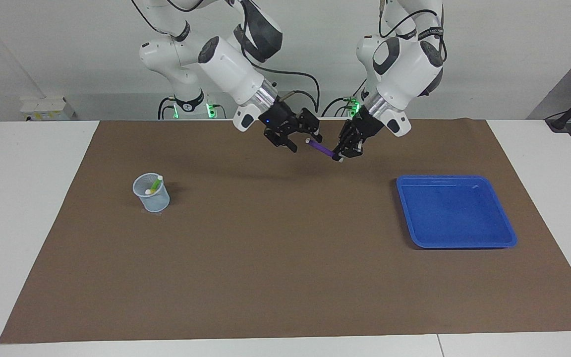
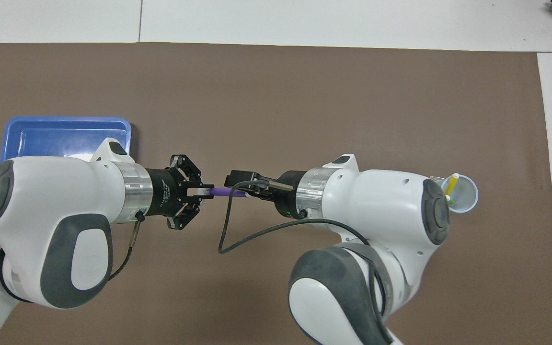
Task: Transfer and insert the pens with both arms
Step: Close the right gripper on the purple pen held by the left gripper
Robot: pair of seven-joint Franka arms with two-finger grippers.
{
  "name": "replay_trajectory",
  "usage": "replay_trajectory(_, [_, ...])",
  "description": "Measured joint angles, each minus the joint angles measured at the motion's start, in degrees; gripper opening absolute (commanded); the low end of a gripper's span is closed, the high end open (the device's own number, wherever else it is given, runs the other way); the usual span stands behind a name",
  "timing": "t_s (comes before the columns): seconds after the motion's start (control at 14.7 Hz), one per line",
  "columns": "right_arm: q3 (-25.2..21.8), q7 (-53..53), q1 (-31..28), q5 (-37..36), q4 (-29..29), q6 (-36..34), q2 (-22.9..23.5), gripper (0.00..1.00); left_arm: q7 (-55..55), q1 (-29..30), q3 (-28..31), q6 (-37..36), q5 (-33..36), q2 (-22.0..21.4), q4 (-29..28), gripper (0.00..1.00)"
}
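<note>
A purple pen [image 1: 321,148] with a pale tip hangs in the air over the mat, tilted up and pointing toward the right arm. My left gripper [image 1: 341,154] is shut on one end of it, and in the overhead view my left gripper [image 2: 204,191] holds the purple pen [image 2: 223,191] the same way. My right gripper [image 1: 306,142] stands open with its fingers on either side of the pen's free tip; from above, the right gripper [image 2: 236,189] only partly covers that tip. A green pen [image 1: 155,184] and a yellow pen [image 2: 452,184] stand in a pale cup [image 1: 151,196].
The cup [image 2: 465,194] sits toward the right arm's end of the brown mat [image 1: 285,272]. A blue tray [image 1: 456,210] lies toward the left arm's end, partly under the left arm in the overhead view, where the tray [image 2: 65,129] shows its rim.
</note>
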Motion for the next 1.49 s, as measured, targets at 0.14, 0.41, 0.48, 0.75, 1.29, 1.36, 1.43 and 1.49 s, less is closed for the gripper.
replay_trajectory(0.14, [0.04,0.0,1.15,0.22,0.27,0.72,1.48,0.9,0.0,0.32,0.03,-0.04,0.0,0.0,0.11,0.0])
replay_trajectory(0.41, [0.06,0.0,1.5,0.38,2.08,-0.81,1.37,0.84,0.0,0.38,0.04,-0.07,0.0,0.0,0.11,0.0])
replay_trajectory(0.48, [0.05,0.0,1.46,0.38,2.45,-1.7,1.3,0.82,0.0,0.38,0.04,-0.08,0.0,0.0,0.12,0.0])
replay_trajectory(0.75, [-0.24,-0.28,0.86,0.38,3.83,-3.7,1.28,0.69,0.0,0.38,0.04,-0.28,0.0,0.0,0.13,0.0])
replay_trajectory(1.29, [-0.32,-5.01,-0.29,0.38,4.24,-4.08,1.28,0.54,0.0,0.38,0.04,-0.52,0.0,0.0,0.14,0.0])
replay_trajectory(1.36, [-0.31,-5.15,-0.28,0.39,4.24,-4.09,1.28,0.49,0.0,0.38,0.04,-0.54,0.0,0.0,0.14,0.0])
replay_trajectory(1.43, [-0.3,-5.19,-0.25,0.39,4.24,-4.11,1.28,0.41,0.0,0.39,0.04,-0.57,0.0,0.0,0.14,0.0])
replay_trajectory(1.49, [-0.29,-5.22,-0.24,0.39,4.24,-4.11,1.28,0.27,0.0,0.39,0.05,-0.58,0.0,0.0,0.14,0.0])
